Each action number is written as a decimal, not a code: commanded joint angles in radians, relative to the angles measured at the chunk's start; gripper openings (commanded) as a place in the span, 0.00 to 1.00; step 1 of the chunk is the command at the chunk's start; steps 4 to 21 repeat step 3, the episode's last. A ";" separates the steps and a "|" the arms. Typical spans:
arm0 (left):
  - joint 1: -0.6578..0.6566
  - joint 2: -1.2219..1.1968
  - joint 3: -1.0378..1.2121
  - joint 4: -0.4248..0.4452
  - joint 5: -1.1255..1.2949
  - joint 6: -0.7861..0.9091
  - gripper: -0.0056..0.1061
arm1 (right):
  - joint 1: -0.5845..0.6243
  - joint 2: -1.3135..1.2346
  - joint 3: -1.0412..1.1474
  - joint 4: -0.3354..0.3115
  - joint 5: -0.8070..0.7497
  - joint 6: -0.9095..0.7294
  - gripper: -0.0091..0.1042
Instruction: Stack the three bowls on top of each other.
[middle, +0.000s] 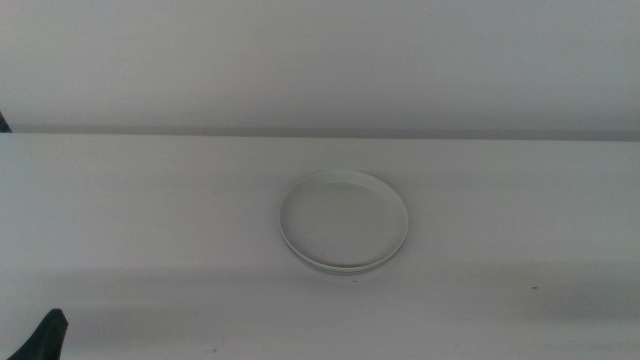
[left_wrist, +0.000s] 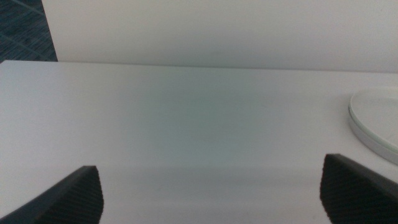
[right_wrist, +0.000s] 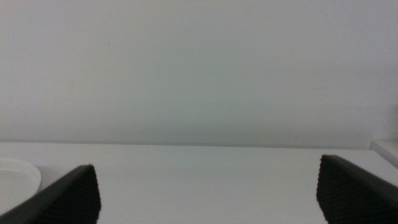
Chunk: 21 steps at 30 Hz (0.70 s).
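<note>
At the middle of the table (middle: 120, 200) you see the bowls (middle: 344, 221) nested in one stack, the pale top dish sitting inside the rims beneath. Your left gripper (left_wrist: 211, 193) waits near the table's front-left corner, jaws spread wide and holding nothing. Your right gripper (right_wrist: 208, 190) is likewise spread and empty, well apart from the stack.

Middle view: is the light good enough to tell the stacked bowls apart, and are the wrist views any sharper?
Middle view: flat, dim, low-contrast light; the bowls merge into one pale stack, only faint rim lines showing. Left wrist view: soft, with the stack's edge cropped. Right wrist view: mostly blank wall, only a sliver of rim.
</note>
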 joint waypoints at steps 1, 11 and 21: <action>0.001 -0.041 0.040 0.003 -0.019 -0.010 0.89 | -0.008 -0.040 0.044 0.001 -0.011 -0.006 0.90; 0.001 -0.041 0.040 0.003 -0.019 -0.010 0.89 | -0.008 -0.040 0.044 0.001 -0.011 -0.006 0.90; 0.001 -0.041 0.040 0.003 -0.019 -0.010 0.89 | -0.008 -0.040 0.044 0.001 -0.011 -0.006 0.90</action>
